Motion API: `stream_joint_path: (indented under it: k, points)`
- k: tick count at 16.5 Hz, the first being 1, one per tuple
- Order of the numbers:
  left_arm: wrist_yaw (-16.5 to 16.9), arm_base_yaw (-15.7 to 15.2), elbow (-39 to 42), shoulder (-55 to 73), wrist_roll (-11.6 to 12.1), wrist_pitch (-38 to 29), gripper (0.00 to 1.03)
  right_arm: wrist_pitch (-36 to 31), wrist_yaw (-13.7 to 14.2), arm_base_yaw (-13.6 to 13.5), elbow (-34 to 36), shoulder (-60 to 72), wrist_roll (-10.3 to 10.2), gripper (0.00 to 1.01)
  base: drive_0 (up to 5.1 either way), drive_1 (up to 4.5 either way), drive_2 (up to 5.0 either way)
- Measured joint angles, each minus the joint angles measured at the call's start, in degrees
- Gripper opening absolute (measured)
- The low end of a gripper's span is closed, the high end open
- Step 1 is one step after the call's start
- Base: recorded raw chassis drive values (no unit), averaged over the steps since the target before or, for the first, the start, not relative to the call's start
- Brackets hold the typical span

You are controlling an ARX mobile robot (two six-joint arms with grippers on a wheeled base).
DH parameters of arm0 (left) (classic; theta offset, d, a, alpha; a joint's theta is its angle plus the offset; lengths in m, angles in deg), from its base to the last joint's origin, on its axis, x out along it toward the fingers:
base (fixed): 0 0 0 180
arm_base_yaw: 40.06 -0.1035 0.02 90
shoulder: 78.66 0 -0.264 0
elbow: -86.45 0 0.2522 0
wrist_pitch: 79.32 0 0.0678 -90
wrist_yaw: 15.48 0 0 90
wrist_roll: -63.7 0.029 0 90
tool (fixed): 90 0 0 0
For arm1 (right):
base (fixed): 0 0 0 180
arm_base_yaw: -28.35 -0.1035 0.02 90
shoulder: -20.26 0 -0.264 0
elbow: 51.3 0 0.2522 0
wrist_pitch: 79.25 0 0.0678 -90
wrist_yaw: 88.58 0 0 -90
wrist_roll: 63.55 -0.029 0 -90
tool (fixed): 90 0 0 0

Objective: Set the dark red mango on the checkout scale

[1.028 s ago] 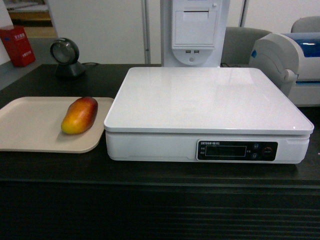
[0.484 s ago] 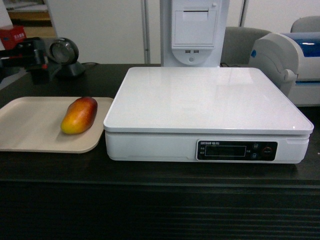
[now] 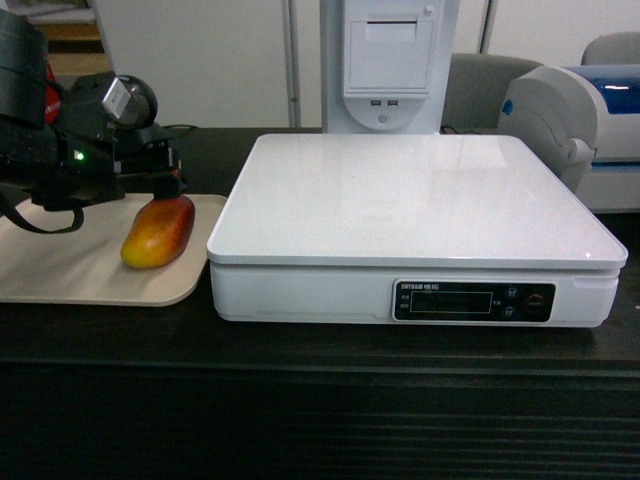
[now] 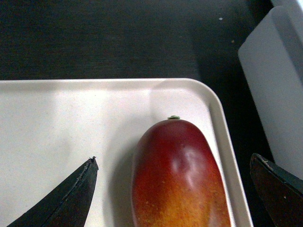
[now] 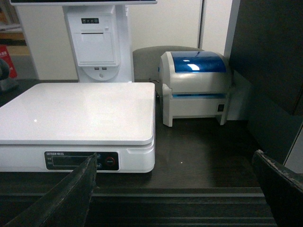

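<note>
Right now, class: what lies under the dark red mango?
The dark red mango lies on a beige tray on the dark checkout. The tray directly beneath it is hidden.

On the checkout (image 3: 120,335) counter, a tray (image 3: 60,270) sits at the frame's left, beside the scale (image 3: 410,215) at centre. The mango (image 3: 157,233) lies in the tray's right part. A label printer (image 5: 196,85) stands right of the scale, a receipt printer (image 3: 388,60) behind it.

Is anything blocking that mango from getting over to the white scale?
Nothing visible does. The dark red mango lies on the beige tray right beside the scale, whose top is bare; the left gripper is open near it.
</note>
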Motion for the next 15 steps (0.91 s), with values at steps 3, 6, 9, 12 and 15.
stream_joint_path:
  k: [3,6,9,12,15]
  points:
    - [0.3,0.0,-3.3,2.8,-0.2,4.7,0.98,0.0,0.0,0.0,0.0,0.0,0.0,0.98,0.0,0.00,0.0]
    - [0.5,-0.2,-5.0,5.3,-0.1,7.2,0.98,0.0,0.0,0.0,0.0,0.0,0.0,0.98,0.0,0.00,0.0]
    - [-0.2,0.2,-5.7,6.7,3.1,9.6,0.98,0.0,0.0,0.0,0.0,0.0,0.0,0.98,0.0,0.00,0.0]
    - [-2.5,0.8,-6.1,6.9,8.6,10.8,0.98,0.0,0.0,0.0,0.0,0.0,0.0,0.98,0.0,0.00,0.0]
    - [-2.9,1.0,-5.9,7.0,10.6,10.1,0.70,0.0,0.0,0.0,0.0,0.0,0.0,0.98,0.0,0.00,0.0]
